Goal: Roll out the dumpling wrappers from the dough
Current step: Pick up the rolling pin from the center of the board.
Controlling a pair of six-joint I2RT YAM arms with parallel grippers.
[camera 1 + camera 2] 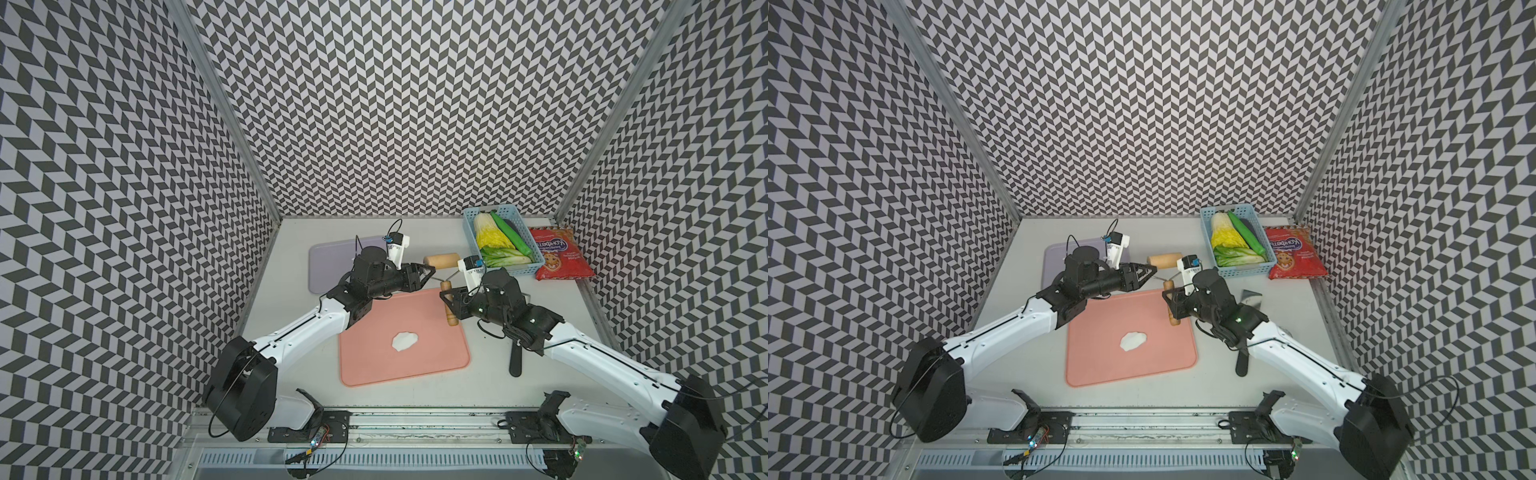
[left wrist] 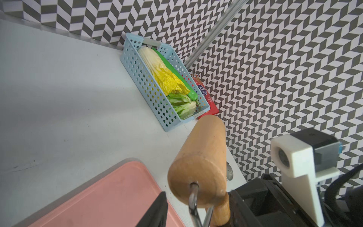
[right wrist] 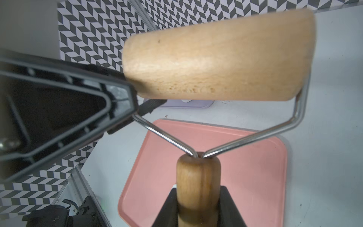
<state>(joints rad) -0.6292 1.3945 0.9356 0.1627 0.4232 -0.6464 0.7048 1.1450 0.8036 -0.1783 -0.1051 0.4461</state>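
A white lump of dough (image 1: 404, 340) (image 1: 1133, 340) lies on the pink mat (image 1: 374, 365). No dumpling wrappers can be made out. My right gripper (image 1: 449, 305) (image 3: 198, 208) is shut on the wooden handle of a wire-framed roller (image 1: 442, 261) (image 3: 216, 57), held above the mat's far edge. My left gripper (image 1: 432, 272) (image 2: 200, 214) stands open at the roller's left end. The wire frame passes between its fingers (image 3: 117, 98) with a gap on both sides.
A blue basket (image 1: 503, 241) of vegetables and a red snack bag (image 1: 563, 253) sit at the back right. A lavender tray (image 1: 332, 266) lies under the left arm, with an unclear white patch on it. A black-handled tool (image 1: 515, 361) lies right of the mat.
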